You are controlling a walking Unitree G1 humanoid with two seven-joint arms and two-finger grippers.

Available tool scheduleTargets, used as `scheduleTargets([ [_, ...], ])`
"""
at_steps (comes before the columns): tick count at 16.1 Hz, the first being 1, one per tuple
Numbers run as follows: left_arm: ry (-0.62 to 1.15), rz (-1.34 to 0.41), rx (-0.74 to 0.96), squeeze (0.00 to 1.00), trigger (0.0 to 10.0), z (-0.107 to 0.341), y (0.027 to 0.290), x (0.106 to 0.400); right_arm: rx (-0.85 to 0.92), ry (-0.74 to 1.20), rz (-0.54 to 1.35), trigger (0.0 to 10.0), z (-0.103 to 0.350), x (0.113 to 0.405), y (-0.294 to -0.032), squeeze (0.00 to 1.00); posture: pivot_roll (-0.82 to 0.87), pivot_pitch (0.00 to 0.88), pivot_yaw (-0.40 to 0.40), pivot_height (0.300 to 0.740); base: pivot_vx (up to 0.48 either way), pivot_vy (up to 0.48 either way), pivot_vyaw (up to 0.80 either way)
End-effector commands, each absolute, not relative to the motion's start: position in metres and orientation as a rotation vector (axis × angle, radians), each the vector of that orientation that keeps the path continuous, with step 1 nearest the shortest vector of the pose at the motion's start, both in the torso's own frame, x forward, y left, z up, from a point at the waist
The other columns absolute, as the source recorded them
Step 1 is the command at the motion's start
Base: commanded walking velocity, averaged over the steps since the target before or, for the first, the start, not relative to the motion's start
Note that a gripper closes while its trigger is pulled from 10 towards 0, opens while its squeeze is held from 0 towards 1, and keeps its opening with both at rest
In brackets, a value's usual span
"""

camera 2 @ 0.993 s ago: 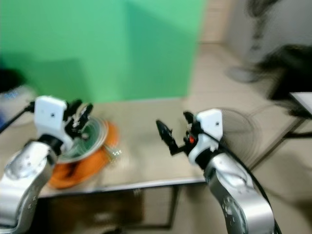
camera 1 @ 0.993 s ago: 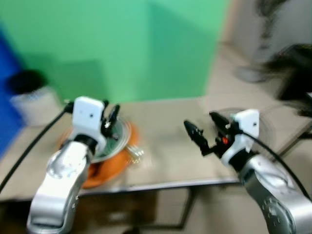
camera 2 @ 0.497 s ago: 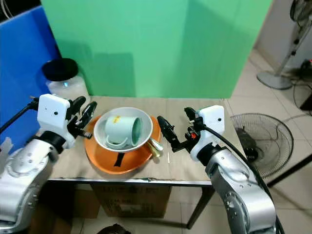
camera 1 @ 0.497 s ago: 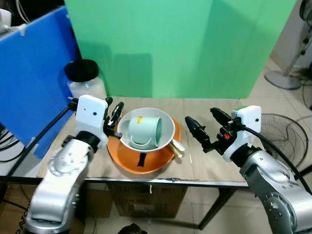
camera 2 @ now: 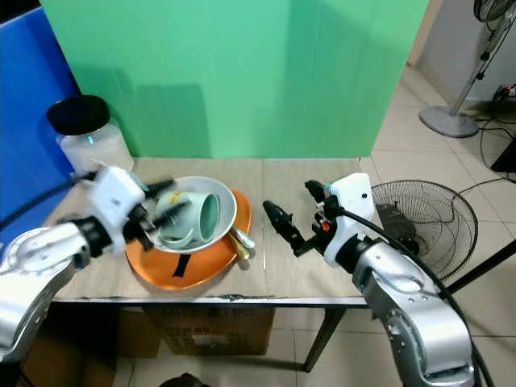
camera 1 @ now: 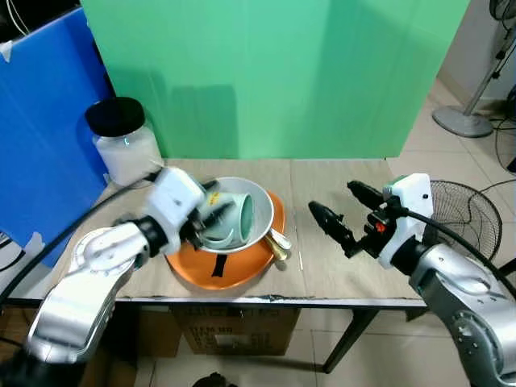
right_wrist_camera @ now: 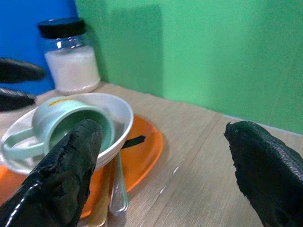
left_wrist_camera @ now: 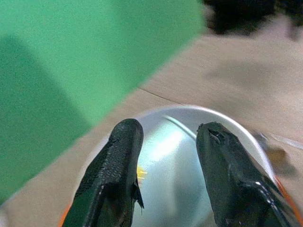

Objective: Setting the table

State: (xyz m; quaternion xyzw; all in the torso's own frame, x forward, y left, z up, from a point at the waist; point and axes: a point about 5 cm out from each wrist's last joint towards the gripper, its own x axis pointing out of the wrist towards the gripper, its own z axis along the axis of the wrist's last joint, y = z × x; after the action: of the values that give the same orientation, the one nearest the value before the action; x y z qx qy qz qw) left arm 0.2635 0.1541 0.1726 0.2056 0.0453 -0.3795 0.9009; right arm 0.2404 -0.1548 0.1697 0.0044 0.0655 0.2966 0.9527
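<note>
An orange plate (camera 1: 234, 266) lies on the table's left half and carries a white bowl (camera 1: 242, 182). A mint green mug (camera 1: 235, 222) lies on its side in the bowl, also seen as the mug (right_wrist_camera: 66, 125) in the right wrist view. Cutlery (camera 1: 278, 242) rests on the plate's right edge. My left gripper (camera 1: 211, 216) is open, reaching over the bowl's left rim to the mug, slightly blurred; its fingers (left_wrist_camera: 118, 161) are over the bowl (left_wrist_camera: 189, 156). My right gripper (camera 1: 343, 211) hovers open above the bare table right of the plate, holding nothing.
A glass jar (camera 1: 121, 141) with a black lid stands at the table's back left. A blue board (camera 1: 40, 137) is on the left, a green backdrop behind. A floor fan (camera 1: 463, 210) sits past the wooden table's (camera 1: 339, 274) right end.
The camera view shifted and sharpened. My left gripper swung from beside the bowl's left edge in over the bowl, up to the mug. The right gripper moved sideways and slightly down.
</note>
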Motion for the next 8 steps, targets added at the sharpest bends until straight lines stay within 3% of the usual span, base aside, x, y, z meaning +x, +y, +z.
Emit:
scheduleTargets([
  [1,0.101,-0.845,0.462,1.00,10.0,0.174,0.154,0.267,0.009,0.148,0.647,10.0,0.170,0.238,-0.152,1.00,0.10,0.000,0.022,0.740,0.000,0.000,0.00],
  [4,0.106,-0.879,0.450,1.00,10.0,0.178,0.158,0.279,0.045,0.162,0.762,10.0,0.175,0.236,-0.144,1.00,0.09,0.000,0.033,0.740,0.000,0.000,0.00],
  [6,0.093,-0.898,0.387,0.81,10.0,0.181,0.155,0.286,0.071,0.172,0.771,10.0,0.178,0.242,-0.142,1.00,0.09,0.000,0.026,0.740,0.000,0.000,0.00],
  [7,0.094,-0.905,0.375,0.21,10.0,0.182,0.155,0.289,0.094,0.176,0.801,10.0,0.179,0.244,-0.138,1.00,0.07,0.000,0.046,0.740,0.000,0.000,0.00],
  [8,0.095,-0.876,0.382,0.00,10.0,0.185,0.159,0.293,0.110,0.198,0.850,10.0,0.180,0.249,-0.131,1.00,0.07,0.000,0.046,0.740,0.000,0.000,0.00],
])
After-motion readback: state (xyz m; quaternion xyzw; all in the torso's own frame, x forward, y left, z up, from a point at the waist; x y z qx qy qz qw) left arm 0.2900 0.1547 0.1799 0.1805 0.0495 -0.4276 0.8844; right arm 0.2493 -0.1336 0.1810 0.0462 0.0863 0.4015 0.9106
